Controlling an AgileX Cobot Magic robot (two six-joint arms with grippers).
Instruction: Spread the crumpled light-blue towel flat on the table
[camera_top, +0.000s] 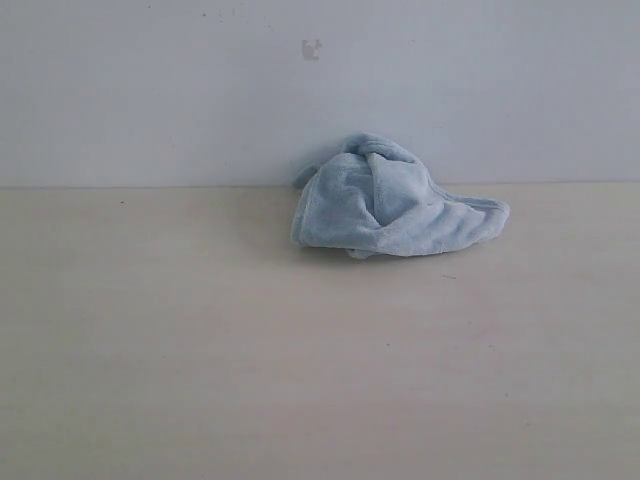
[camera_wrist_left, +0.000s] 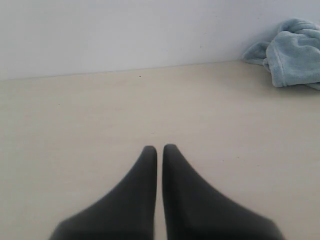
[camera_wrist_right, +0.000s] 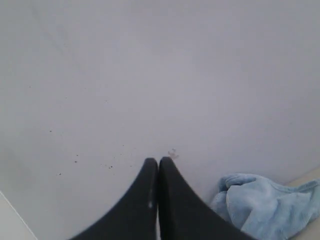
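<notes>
The light-blue towel (camera_top: 385, 200) lies bunched in a crumpled heap on the pale beige table (camera_top: 200, 340), close to the back wall and slightly right of the middle. Neither arm appears in the exterior view. In the left wrist view my left gripper (camera_wrist_left: 159, 149) is shut and empty over bare tabletop, with the towel (camera_wrist_left: 295, 57) well off to one side. In the right wrist view my right gripper (camera_wrist_right: 158, 162) is shut and empty, facing the wall, and the towel (camera_wrist_right: 265, 205) shows beside its dark fingers (camera_wrist_right: 180, 205).
A grey-white wall (camera_top: 200, 90) rises straight from the table's far edge, just behind the towel. A small scuff mark (camera_top: 312, 48) sits on the wall above the towel.
</notes>
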